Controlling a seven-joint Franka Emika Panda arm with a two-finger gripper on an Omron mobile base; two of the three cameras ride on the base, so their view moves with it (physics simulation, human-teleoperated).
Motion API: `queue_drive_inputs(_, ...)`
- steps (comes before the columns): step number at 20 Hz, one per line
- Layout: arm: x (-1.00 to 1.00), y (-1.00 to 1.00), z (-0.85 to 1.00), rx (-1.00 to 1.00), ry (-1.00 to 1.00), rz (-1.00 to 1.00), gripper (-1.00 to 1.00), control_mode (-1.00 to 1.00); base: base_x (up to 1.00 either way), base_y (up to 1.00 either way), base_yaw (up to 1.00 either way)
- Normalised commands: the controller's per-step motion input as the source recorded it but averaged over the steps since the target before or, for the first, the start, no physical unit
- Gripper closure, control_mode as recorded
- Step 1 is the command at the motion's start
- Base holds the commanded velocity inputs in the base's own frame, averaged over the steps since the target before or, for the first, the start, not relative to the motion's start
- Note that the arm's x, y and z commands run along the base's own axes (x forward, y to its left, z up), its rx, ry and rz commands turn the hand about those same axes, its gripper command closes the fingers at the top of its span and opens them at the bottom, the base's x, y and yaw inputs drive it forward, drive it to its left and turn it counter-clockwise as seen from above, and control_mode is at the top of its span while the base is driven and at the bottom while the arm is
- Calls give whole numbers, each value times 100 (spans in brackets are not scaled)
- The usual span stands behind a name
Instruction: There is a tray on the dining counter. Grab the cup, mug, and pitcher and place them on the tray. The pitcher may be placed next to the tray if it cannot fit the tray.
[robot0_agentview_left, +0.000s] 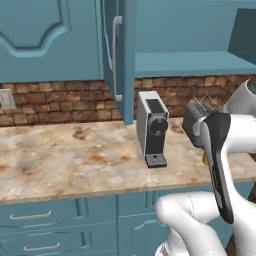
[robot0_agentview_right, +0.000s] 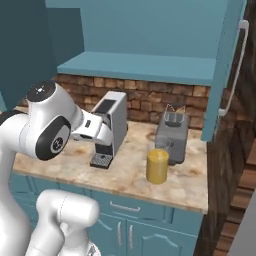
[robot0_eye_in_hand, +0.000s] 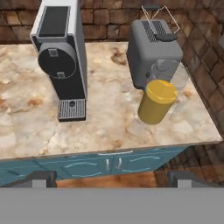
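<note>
The pitcher (robot0_eye_in_hand: 158, 101) is a clear glass vessel holding orange-yellow liquid. It stands on a beige marbled kitchen counter (robot0_eye_in_hand: 109, 127), just in front of a grey toaster (robot0_eye_in_hand: 151, 48). In the right base view the pitcher (robot0_agentview_right: 158, 165) is near the counter's front edge, to the right of my hand. My gripper (robot0_eye_in_hand: 113, 178) is open with nothing between its fingers, and it hovers in front of the counter, well short of the pitcher. The tray, the cup, the mug and the dining counter are out of view.
A white and black coffee machine (robot0_eye_in_hand: 61, 61) stands left of the pitcher. Above, a teal cabinet door (robot0_agentview_left: 117, 55) hangs open over the counter. A brick wall (robot0_eye_in_hand: 205, 57) closes the counter's right end. Teal drawers (robot0_agentview_left: 30, 217) run below.
</note>
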Motion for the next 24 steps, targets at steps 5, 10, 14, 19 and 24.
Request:
queue_drive_inputs(5, 0, 0, 0, 0, 0, 0, -100, 100, 3, -42, 4)
queue_drive_inputs(10, 0, 0, 0, 0, 0, 0, -100, 100, 18, -2, -13)
queue_drive_inputs(14, 0, 0, 0, 0, 0, 0, -100, 100, 19, -5, -22)
queue_drive_inputs(19, 0, 0, 0, 0, 0, 0, -100, 100, 32, -6, -19)
queue_drive_inputs(24, 0, 0, 0, 0, 0, 0, -100, 100, 51, -23, -5)
